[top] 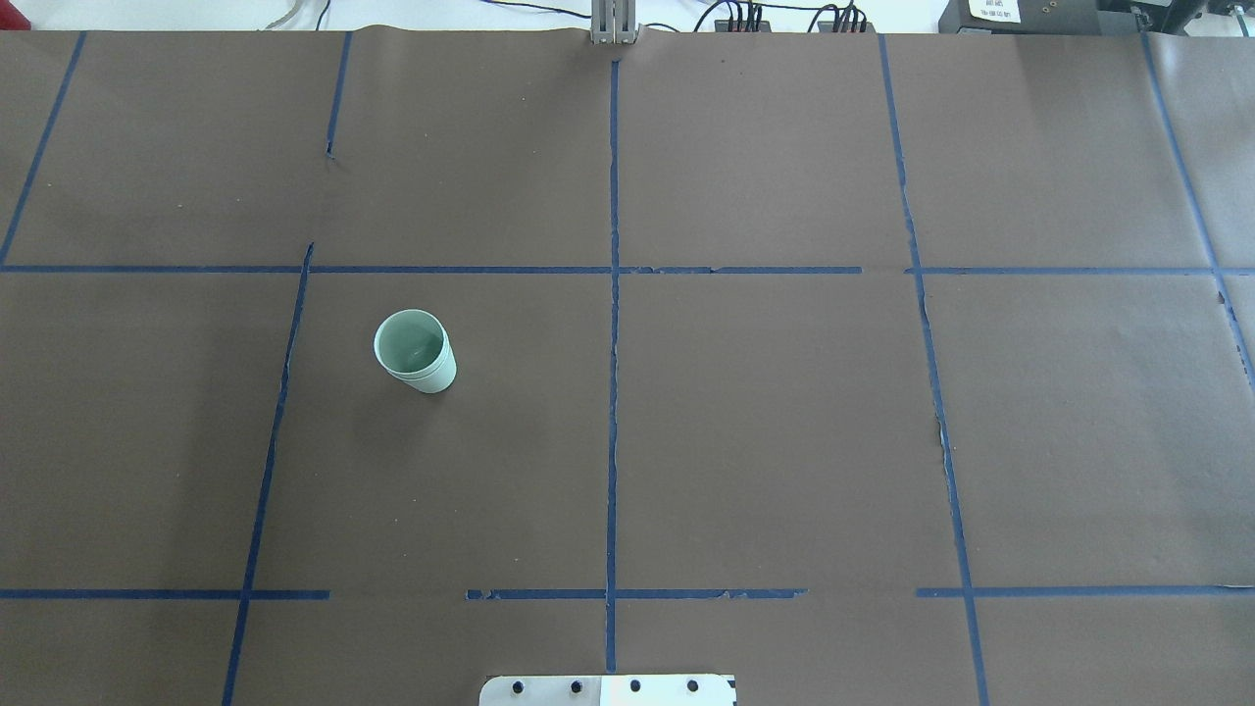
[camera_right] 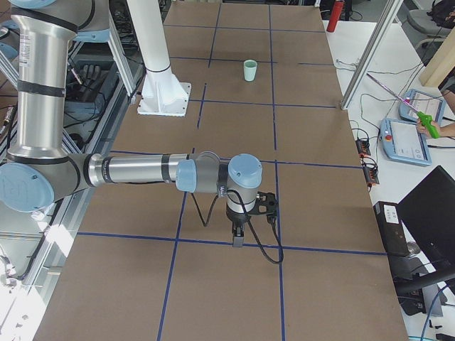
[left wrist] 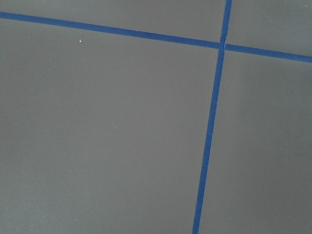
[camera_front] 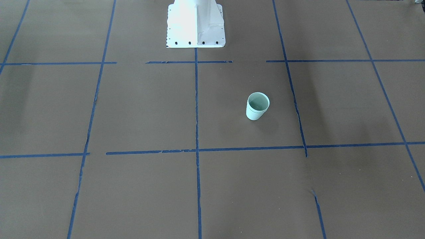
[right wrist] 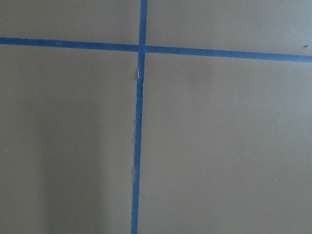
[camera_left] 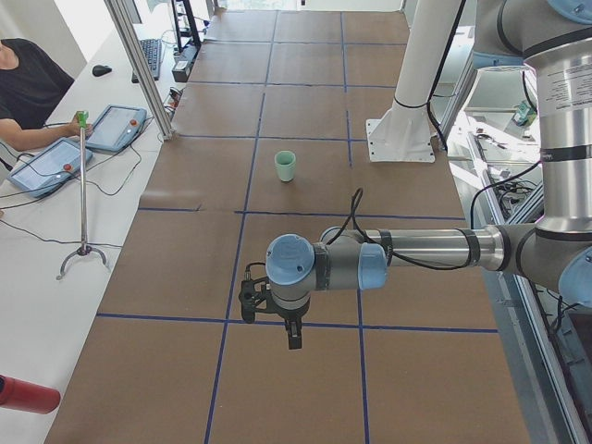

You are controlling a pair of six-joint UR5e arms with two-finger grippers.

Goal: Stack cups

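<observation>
The two pale mint-green cups (top: 416, 351) stand upright as one nested stack, with two rims showing one just above the other. They are in the left half of the brown table in the overhead view, and also show in the front view (camera_front: 257, 106), the left view (camera_left: 285, 166) and the right view (camera_right: 249, 70). My left gripper (camera_left: 293, 335) hangs over the table's left end, far from the cups. My right gripper (camera_right: 237, 238) hangs over the right end. I cannot tell whether either is open or shut. Both wrist views show only brown paper and blue tape.
The white robot pedestal (camera_front: 196, 25) stands at the table's robot-side edge. Blue tape lines (top: 613, 392) grid the brown paper. A thin pole on a stand (camera_left: 83, 185) and operators' tablets (camera_left: 116, 128) are on the side bench beyond the table's far edge.
</observation>
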